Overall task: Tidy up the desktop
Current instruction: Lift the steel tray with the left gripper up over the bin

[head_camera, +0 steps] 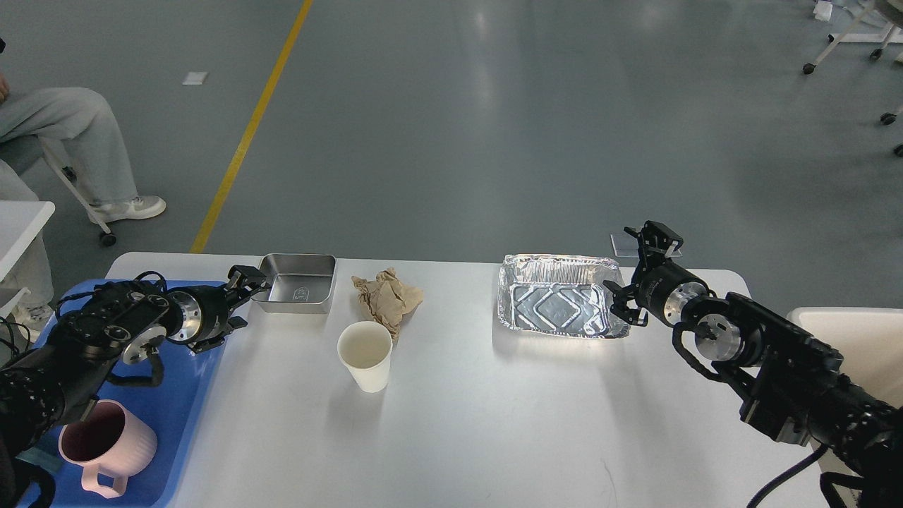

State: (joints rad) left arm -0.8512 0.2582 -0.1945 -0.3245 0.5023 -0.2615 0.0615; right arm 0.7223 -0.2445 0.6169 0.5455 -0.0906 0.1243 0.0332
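The white desktop (494, 423) holds a small steel tray (296, 283), a crumpled brown paper (386, 296), a white paper cup (365, 355) and a foil tray (557, 303). My left gripper (240, 300) is open and empty, just left of the steel tray, at the blue tray's far right corner. My right gripper (637, 271) is open and empty at the foil tray's right rim, with one finger above the rim and one at its near corner.
A blue tray (176, 395) at the desktop's left end holds a pink mug (106, 444). A person (70, 141) sits beyond the left end beside a smaller white table (21, 226). A beige surface (853, 339) lies at the right edge.
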